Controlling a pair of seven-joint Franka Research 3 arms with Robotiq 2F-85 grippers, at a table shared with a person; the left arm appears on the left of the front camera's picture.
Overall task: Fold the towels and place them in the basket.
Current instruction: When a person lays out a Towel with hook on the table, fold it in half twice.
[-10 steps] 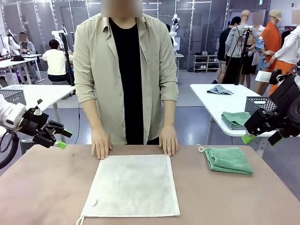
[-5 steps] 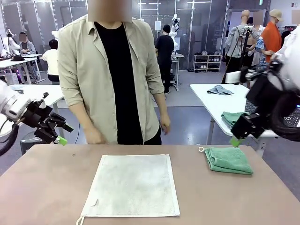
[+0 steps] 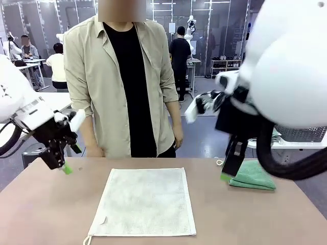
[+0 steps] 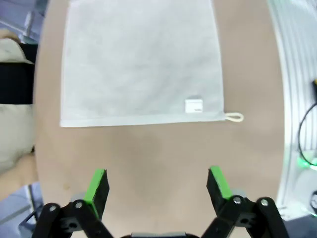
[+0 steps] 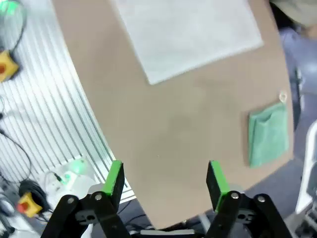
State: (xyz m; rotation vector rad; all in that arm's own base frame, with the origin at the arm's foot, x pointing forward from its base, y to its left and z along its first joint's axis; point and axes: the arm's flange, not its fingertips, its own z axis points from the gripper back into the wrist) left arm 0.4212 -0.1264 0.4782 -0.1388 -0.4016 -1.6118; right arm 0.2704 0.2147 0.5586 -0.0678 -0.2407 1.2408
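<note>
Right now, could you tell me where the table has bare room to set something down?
Bare table lies left of the white towel, under the open left gripper, and in the strip between that towel and the folded green towel, where the open right gripper hangs. The spread towel fills the middle.

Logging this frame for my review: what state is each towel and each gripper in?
cream-white towel: spread flat, unfolded, on the table.
green towel: folded, lying on the table.
left gripper: open, empty, above the table.
right gripper: open, empty, above the table.
</note>
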